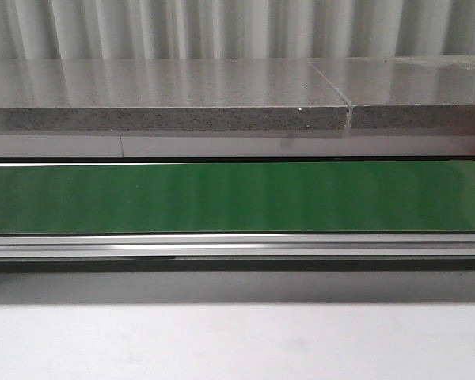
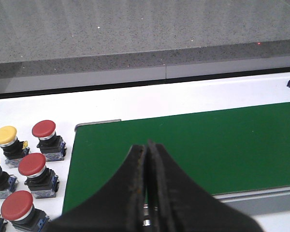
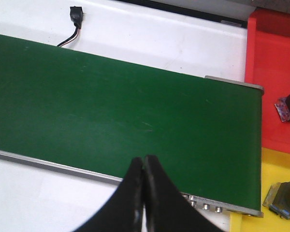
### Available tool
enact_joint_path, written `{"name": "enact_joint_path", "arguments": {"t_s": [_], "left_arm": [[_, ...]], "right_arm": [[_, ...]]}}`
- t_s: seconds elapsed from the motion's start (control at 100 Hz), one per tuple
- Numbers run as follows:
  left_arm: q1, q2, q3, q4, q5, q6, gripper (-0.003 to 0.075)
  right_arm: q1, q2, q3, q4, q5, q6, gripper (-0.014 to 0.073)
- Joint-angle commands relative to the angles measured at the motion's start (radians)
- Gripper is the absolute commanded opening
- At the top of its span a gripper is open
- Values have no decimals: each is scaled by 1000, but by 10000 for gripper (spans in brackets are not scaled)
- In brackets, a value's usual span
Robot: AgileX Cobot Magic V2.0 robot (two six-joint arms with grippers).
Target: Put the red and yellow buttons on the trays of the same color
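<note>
Both the left gripper (image 2: 147, 193) and right gripper (image 3: 143, 193) have fingers pressed together, holding nothing. 3 red buttons (image 2: 32, 165) wait at lower left, probably as supply; the red tray (image 3: 273, 77) at upper right receives them

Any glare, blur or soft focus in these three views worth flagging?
Front view: vertical streaks of reflected light on the green conveyor belt and grey speckled stone counter; soft throughout. Left wrist view: the black left gripper is near and blurred, the red mushroom buttons fairly sharp. Right wrist view: evenly lit, no glare.

green conveyor belt (image 1: 237, 198) | grey stone counter (image 1: 166, 95) | black cable connector (image 3: 77, 14)
</note>
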Motion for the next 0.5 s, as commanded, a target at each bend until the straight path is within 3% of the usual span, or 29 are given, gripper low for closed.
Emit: {"name": "enact_joint_path", "arguments": {"t_s": [0.0,0.07,0.16,0.27,0.49], "left_arm": [[-6,5,-27,-6,-82,-1,69],[-6,5,-27,-6,-80,-1,181],[-6,5,-25,-6,-74,-1,384],[-6,5,-16,-6,-74,-1,557],[-6,5,-11,-15,-74,-1,589]], "right_arm": [[-1,-11,-24,3,-53,-7,-60],[-1,-11,-24,3,-53,-7,-60],[-1,-11,-24,3,-53,-7,-60],[-1,-11,-24,3,-53,-7,-60],[-1,-11,-24,3,-53,-7,-60]]}}
